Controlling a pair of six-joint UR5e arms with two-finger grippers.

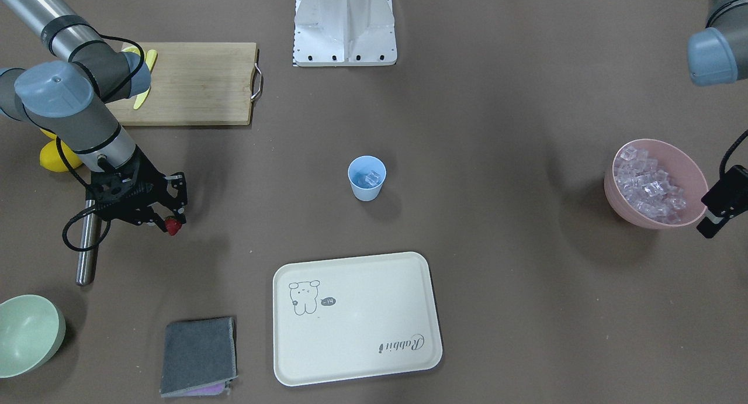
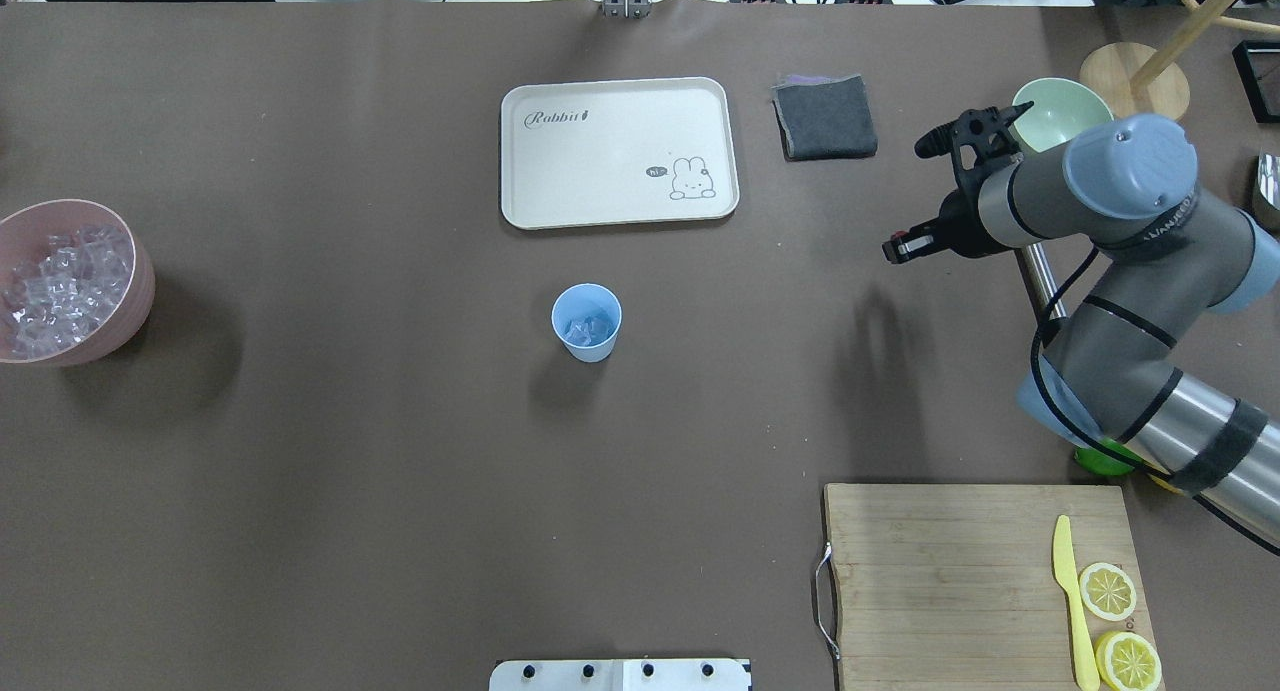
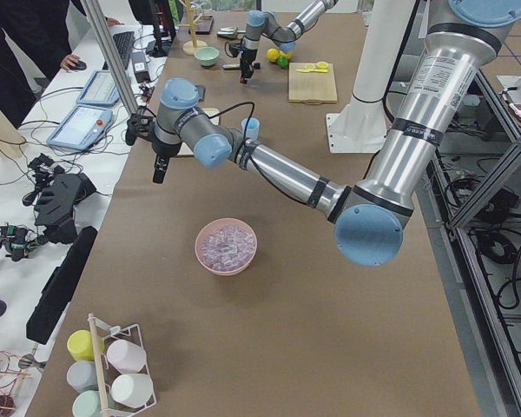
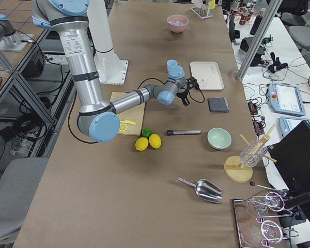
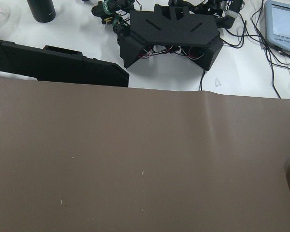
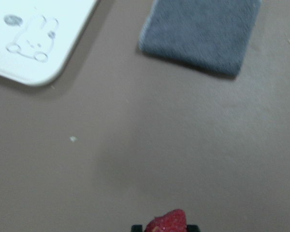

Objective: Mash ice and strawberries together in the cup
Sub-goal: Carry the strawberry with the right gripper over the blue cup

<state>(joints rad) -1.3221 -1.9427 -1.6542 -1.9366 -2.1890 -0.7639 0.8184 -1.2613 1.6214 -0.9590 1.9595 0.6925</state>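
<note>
Right pincer clamps the strawberry (partly hidden); left pincer, cropped at the edge, I cannot tell.

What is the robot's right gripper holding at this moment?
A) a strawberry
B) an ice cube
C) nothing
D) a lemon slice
A: the right gripper is shut on a small red strawberry, well to one side of the cup.
</note>
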